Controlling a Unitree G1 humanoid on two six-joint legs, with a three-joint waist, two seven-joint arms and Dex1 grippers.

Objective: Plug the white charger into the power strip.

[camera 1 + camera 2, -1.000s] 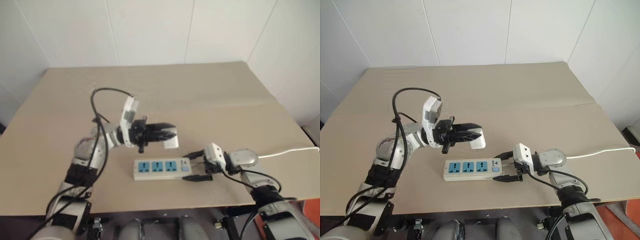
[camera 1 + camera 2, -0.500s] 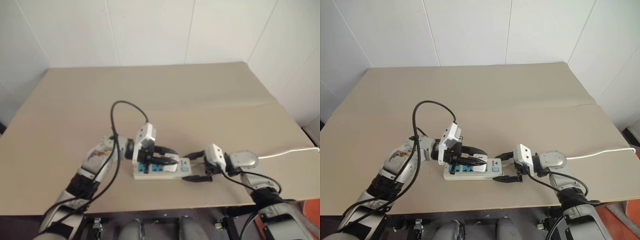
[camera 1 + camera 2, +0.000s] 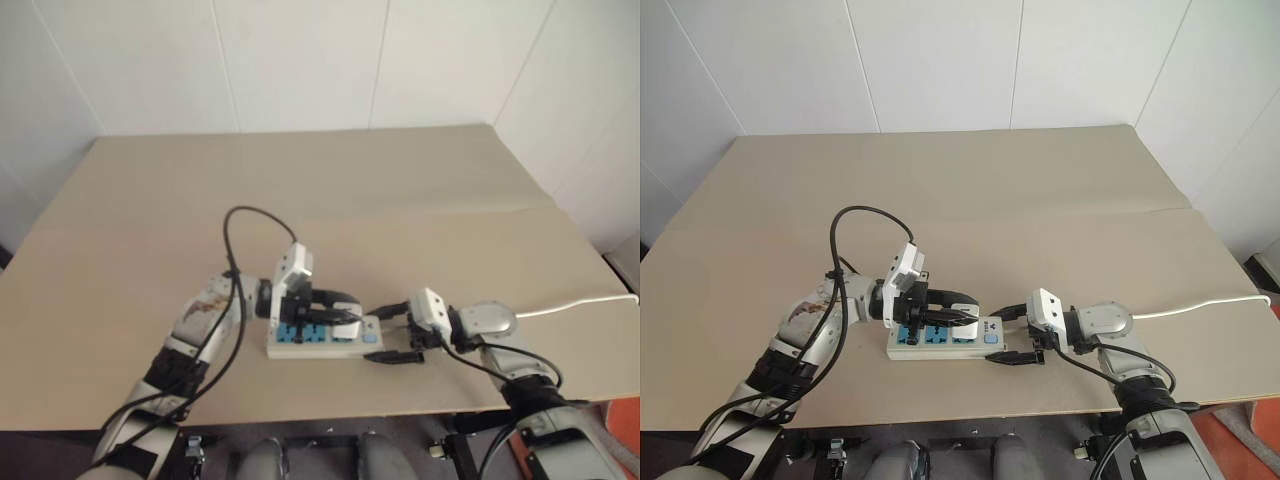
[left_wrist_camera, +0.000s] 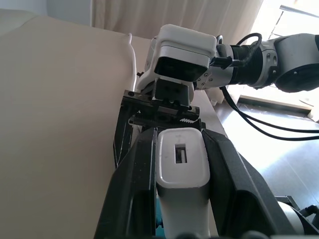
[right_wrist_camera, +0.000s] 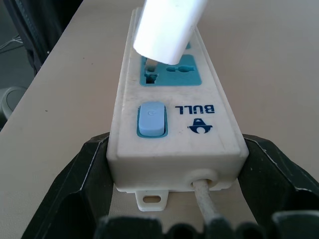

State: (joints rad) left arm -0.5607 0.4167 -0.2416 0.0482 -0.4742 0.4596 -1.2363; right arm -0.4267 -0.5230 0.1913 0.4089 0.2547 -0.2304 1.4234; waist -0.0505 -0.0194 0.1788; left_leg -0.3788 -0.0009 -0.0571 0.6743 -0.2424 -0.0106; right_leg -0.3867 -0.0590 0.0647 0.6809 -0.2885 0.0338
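The strip [image 5: 174, 127] lies flat on the surface [image 3: 400, 190], near its front edge, with its switch end and cable toward the right gripper [image 3: 392, 332]. That gripper's fingers [image 5: 75, 184] bracket this end on both sides, seemingly touching it, probably to keep the strip from sliding or tipping while the plug goes in. The left gripper [image 4: 180, 164] has its fingers closed on the charger [image 4: 182, 172], clamping it by its two long sides so the plug end stays free. The charger hangs tilted over the outlet [image 5: 172, 74] nearest the switch, its lower end at or just above the blue face; whether the prongs have entered cannot be told. It likely needs squaring up before it is pressed home.
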